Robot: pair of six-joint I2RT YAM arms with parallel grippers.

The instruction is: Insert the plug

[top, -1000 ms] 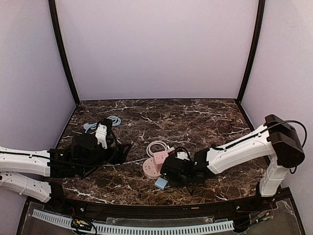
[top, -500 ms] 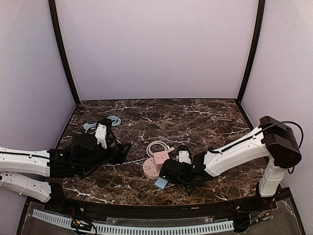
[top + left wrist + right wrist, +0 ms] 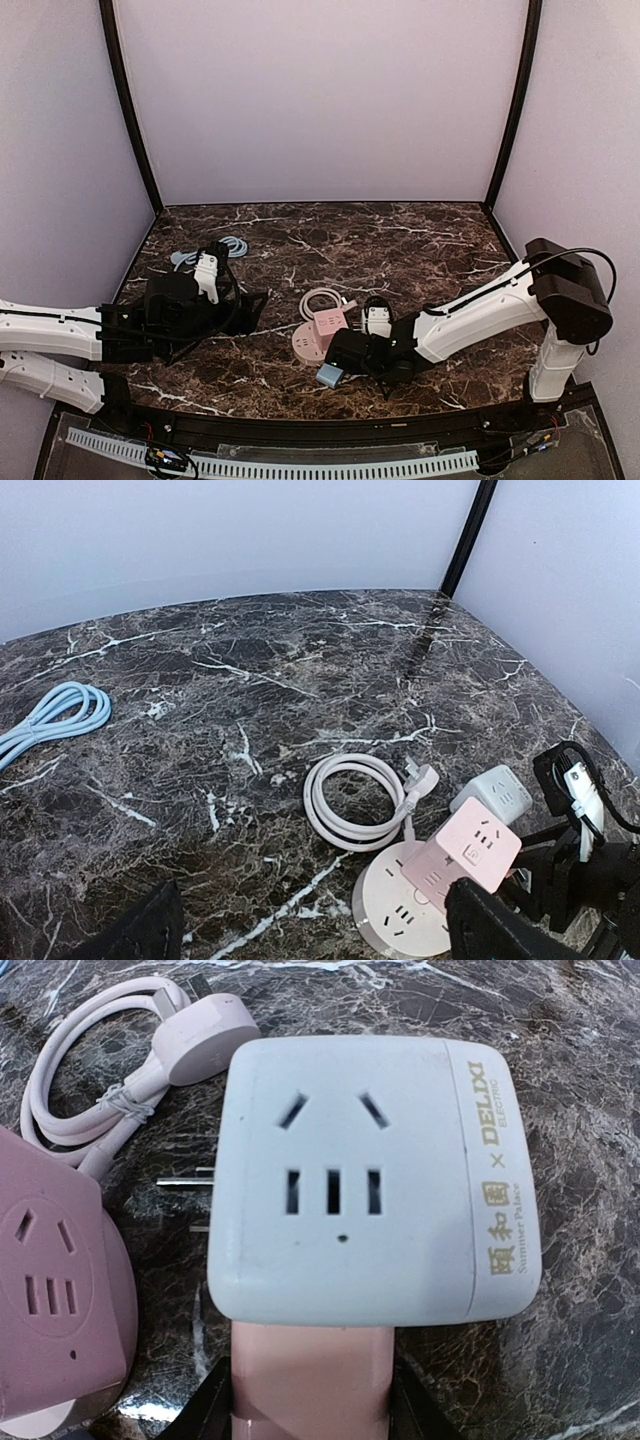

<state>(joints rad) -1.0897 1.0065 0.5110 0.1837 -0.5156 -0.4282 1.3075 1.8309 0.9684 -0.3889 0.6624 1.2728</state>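
Though pale grey, gold-lettered square plug [image 3: 410, 1210]

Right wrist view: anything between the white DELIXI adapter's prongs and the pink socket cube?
Nothing visible. The adapter's prongs point at the pink socket cube; only bare marble in the gap. The coiled cord lies farther back, off that line.

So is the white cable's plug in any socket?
No, the plug lies loose on the table beside its coil, in no socket.
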